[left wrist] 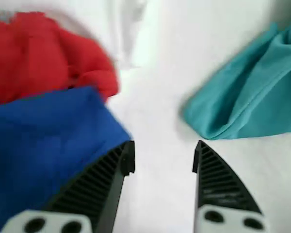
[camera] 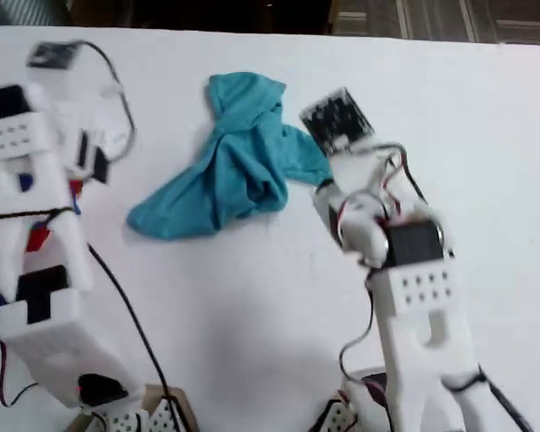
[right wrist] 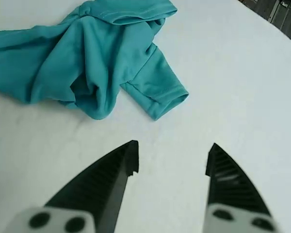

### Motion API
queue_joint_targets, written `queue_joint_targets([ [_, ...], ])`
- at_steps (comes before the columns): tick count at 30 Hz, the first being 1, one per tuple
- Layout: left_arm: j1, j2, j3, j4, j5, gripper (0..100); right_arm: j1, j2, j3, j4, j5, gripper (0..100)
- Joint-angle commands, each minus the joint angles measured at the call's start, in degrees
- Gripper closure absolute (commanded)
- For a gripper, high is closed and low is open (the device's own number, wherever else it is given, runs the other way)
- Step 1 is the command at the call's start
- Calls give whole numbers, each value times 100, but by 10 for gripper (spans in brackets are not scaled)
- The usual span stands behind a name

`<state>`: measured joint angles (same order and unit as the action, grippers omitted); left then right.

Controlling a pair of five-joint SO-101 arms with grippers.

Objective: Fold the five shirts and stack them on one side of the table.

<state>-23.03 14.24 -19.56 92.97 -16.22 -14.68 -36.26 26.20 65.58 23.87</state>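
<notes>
A crumpled teal shirt (camera: 234,162) lies in the middle of the white table, one sleeve (right wrist: 157,94) spread toward the right arm (camera: 405,261). My right gripper (right wrist: 173,155) is open a short way from that sleeve, holding nothing. At the table's left edge, under the left arm (camera: 27,225), lie a red shirt (left wrist: 43,53) and a blue shirt (left wrist: 43,145). My left gripper (left wrist: 164,155) is open over bare table, with the blue shirt beside one finger and the teal shirt (left wrist: 252,97) off to the other side.
A pale fold of cloth (left wrist: 128,24) lies beyond the red shirt. Black cables (camera: 130,315) trail across the table from the arms. The table's far edge (camera: 387,38) runs along the back. Bare tabletop (camera: 252,306) lies between the arms and to the right.
</notes>
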Motion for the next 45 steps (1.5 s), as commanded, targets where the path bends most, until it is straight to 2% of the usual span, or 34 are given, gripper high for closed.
queue_joint_targets([
  [1,510,-422,927,-914,70,785,-75,435,-888,189,-35,768],
  [7,1055,-413,2035,-2207,44,785,-31,497,-1231,690,-9,768],
  [11,1081,-413,2756,-2989,26,785,-31,488,-1231,1068,0,768],
  [21,1073,-413,3591,-3903,26,785,-31,-180,-1204,1446,0,768],
  [25,1090,-413,3609,-3789,18,805,-31,-444,-1178,1543,0,768],
  [28,1090,-413,3609,-3622,-167,980,-31,-541,-1029,1543,9,768],
  [30,1090,-422,3609,-3429,-308,954,-31,-558,-888,1525,9,768],
  [32,1081,-466,3582,-3200,-369,980,-31,-523,-756,1516,9,768],
  [39,1090,-484,3301,-2224,-378,974,-31,-523,-466,1270,-18,768],
  [45,1099,-440,2826,-2110,-343,968,-31,-523,-448,1279,-35,768],
])
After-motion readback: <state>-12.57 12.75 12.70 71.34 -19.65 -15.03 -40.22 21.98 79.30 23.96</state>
